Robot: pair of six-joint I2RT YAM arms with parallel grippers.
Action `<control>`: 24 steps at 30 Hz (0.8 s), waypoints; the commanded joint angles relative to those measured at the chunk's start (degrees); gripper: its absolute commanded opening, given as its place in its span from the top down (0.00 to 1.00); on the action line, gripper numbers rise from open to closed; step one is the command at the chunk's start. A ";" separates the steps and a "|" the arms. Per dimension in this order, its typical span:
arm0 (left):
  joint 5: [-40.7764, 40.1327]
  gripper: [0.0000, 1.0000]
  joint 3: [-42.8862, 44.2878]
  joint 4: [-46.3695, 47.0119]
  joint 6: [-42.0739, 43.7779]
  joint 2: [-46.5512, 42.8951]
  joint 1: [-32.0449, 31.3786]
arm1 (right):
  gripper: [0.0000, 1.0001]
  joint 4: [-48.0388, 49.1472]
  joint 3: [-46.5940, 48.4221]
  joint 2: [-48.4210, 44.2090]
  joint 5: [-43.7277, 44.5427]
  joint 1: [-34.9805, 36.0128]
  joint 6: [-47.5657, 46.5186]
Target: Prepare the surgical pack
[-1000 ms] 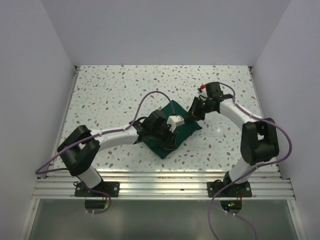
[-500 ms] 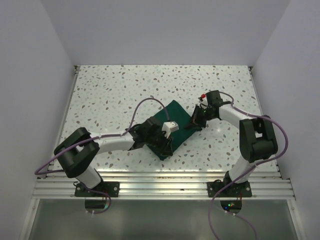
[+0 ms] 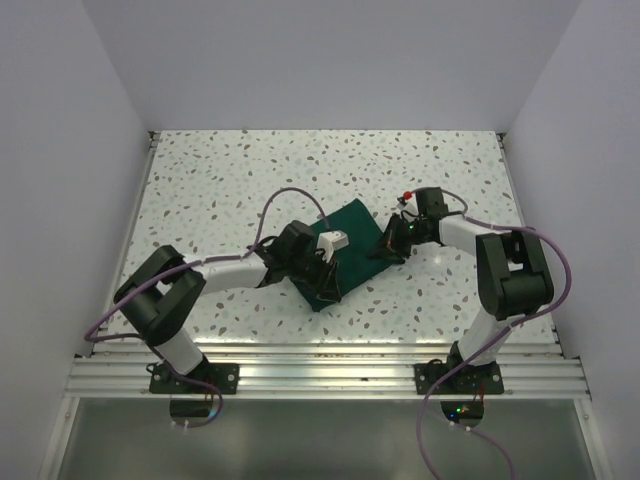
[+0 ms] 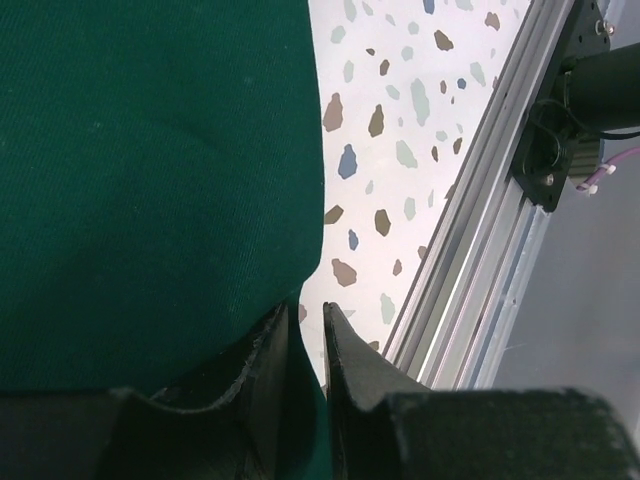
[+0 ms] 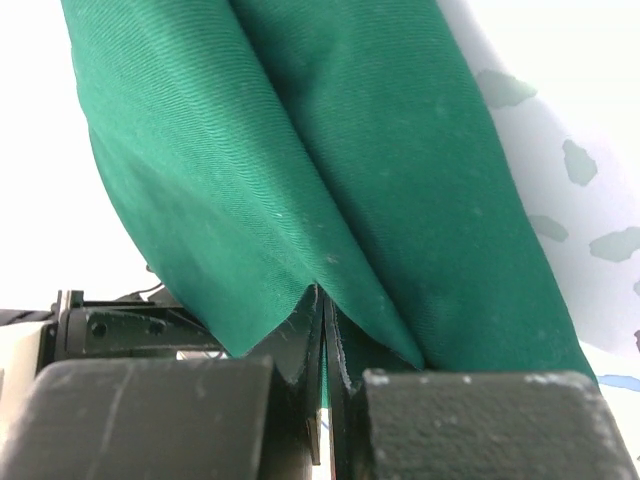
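Observation:
The dark green cloth drape (image 3: 352, 238) lies folded as a small bundle in the middle of the speckled table. My left gripper (image 3: 330, 283) pinches its near corner; in the left wrist view the cloth (image 4: 150, 180) runs between the nearly closed fingers (image 4: 345, 365). My right gripper (image 3: 385, 250) pinches the bundle's right edge; in the right wrist view folds of green cloth (image 5: 330, 180) hang from the shut fingers (image 5: 312, 345).
The speckled table (image 3: 220, 190) extends around the bundle. An aluminium rail (image 3: 320, 375) runs along the near edge and also shows in the left wrist view (image 4: 480, 230). White walls enclose the left, back and right.
Both grippers have lowered the drape a little. The bundle has become narrower and more folded, and the right arm has moved lower.

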 commanded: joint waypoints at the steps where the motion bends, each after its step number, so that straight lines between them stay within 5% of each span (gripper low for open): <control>1: -8.14 0.74 0.43 -6.28 6.87 4.11 2.64 | 1.00 0.15 -0.12 0.96 1.07 0.13 -0.89; 4: -8.49 0.73 1.48 -9.44 8.11 2.10 2.73 | 1.00 -3.01 2.50 -0.44 1.51 0.13 -2.11; 9: -5.86 0.55 1.14 -11.47 5.05 -9.14 2.20 | 0.95 -11.17 6.90 -4.22 3.18 0.22 -4.49; 15: -2.60 0.46 0.17 -13.93 3.19 -21.54 1.58 | 0.56 -19.36 11.12 -9.14 4.67 0.13 -7.03; 18: -3.47 0.41 -0.45 -15.78 1.97 -26.55 1.76 | 0.27 -24.00 12.53 -11.52 7.39 0.22 -8.88; 19: -5.48 0.36 -0.71 -16.39 0.48 -27.60 1.93 | 0.02 -25.50 13.41 -12.04 8.70 0.13 -10.54; 20: -6.63 0.32 -0.97 -16.74 -0.41 -29.62 2.28 | 0.01 -27.69 13.68 -13.44 12.28 0.13 -11.25; 21: -7.95 0.01 -1.24 -16.83 -1.37 -30.42 3.07 | 0.01 -28.67 13.59 -14.06 13.71 0.22 -11.78; 24: -12.70 0.00 -2.64 -17.10 -6.98 -32.71 5.70 | 0.01 -28.34 10.61 -17.48 16.45 0.22 -12.49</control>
